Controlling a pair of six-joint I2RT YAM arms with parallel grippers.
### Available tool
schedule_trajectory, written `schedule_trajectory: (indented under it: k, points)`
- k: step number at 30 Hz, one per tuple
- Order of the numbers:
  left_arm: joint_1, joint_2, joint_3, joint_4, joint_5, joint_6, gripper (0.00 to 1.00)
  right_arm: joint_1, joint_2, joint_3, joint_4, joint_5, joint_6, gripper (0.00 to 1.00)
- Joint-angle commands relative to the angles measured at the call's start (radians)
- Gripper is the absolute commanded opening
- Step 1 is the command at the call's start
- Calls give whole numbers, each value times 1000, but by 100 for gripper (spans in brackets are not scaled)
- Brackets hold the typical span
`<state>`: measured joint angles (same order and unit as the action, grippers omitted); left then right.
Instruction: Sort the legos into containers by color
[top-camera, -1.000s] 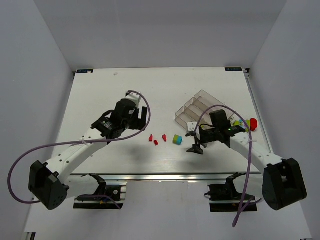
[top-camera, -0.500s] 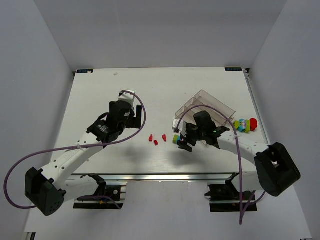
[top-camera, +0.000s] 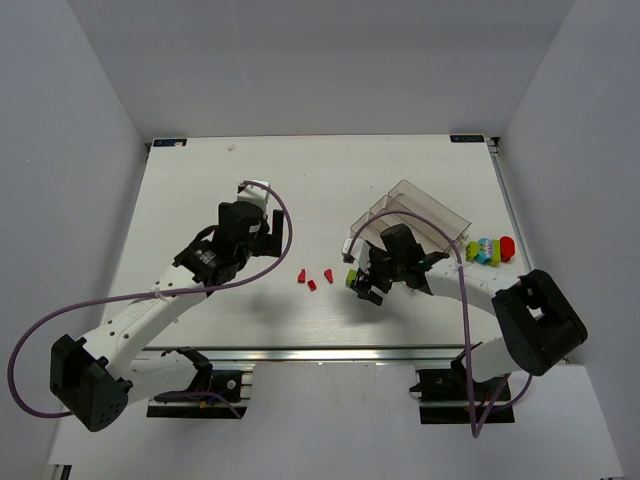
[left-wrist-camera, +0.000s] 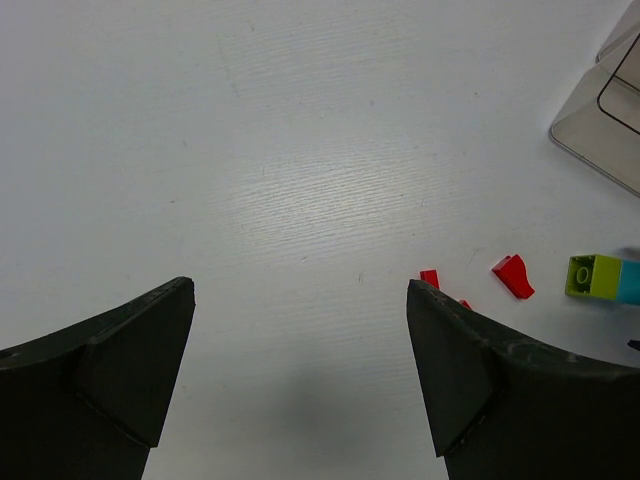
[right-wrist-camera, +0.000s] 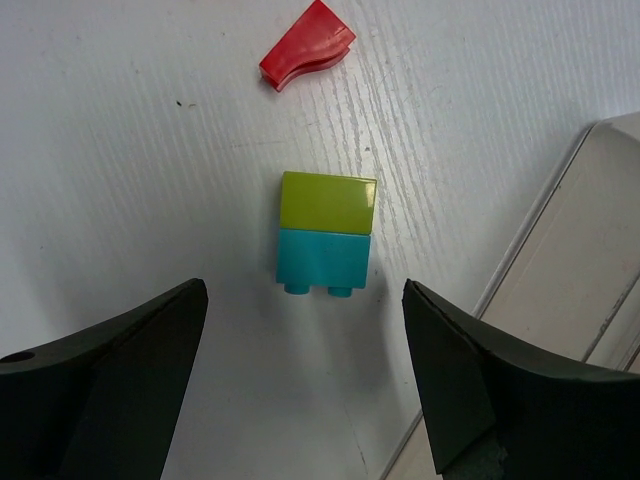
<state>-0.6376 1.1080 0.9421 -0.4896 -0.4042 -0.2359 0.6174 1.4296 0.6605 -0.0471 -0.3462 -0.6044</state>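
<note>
Since the earlier frames the right arm has mainly lowered over the joined brick pair; the left arm has shifted only slightly.

Right gripper (top-camera: 366, 284): jaws spread wide, one finger on either side of the pair, nothing held. The wrist view shows the yellow-green brick (right-wrist-camera: 328, 202) stacked against the cyan brick (right-wrist-camera: 322, 258), both lying flat on the white table (top-camera: 200, 180), centred between the fingers. I judge this to be alignment for a pick. Because the two colours are still stuck together, they need separating before either can be sorted.

Left gripper (left-wrist-camera: 298, 295): jaws fully apart and empty, hovering above bare table to the left of the loose pieces. It looks parked clear of the right arm's work.

Three small red pieces (top-camera: 312, 279) lie in a loose cluster just left of the pair. One red wedge (right-wrist-camera: 307, 45) is close above the yellow-green brick.

The clear divided tray (top-camera: 430, 205) stands just behind and to the right of the right gripper. I cannot tell whether any compartment holds a brick. A further multi-coloured brick stack (top-camera: 487, 250) lies beyond the tray's right side.

Risk noted: the tray corner is near the right finger and could be nudged.
</note>
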Motion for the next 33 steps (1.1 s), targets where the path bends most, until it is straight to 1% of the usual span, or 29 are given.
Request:
schedule_trajectory:
  k: [1,6,8,11,18,25,28,30,31,33]
  points:
    - [3,-19,3,14,-4,4,96,5,29,54,35,10,20,84]
    - [3,-22,1,16,-12,3,97,12,72,74,35,24,40,81]
    - [3,-23,1,14,-12,3,96,11,75,73,73,29,43,80]
    - [3,-20,1,13,-8,3,97,13,80,73,76,38,45,76]
    - [3,-22,1,14,-7,4,97,15,91,76,78,38,46,63]
    - [3,-20,0,17,1,3,97,15,98,77,84,29,52,64]
    - [3,-20,0,19,5,1,97,13,97,74,85,29,51,63]
    - [3,-20,-2,19,10,1,97,15,98,77,85,29,48,60]
    - [3,-23,-2,19,13,0,97,13,101,79,82,27,46,53]
    - [3,-28,-3,23,18,1,97,15,104,82,79,26,45,47]
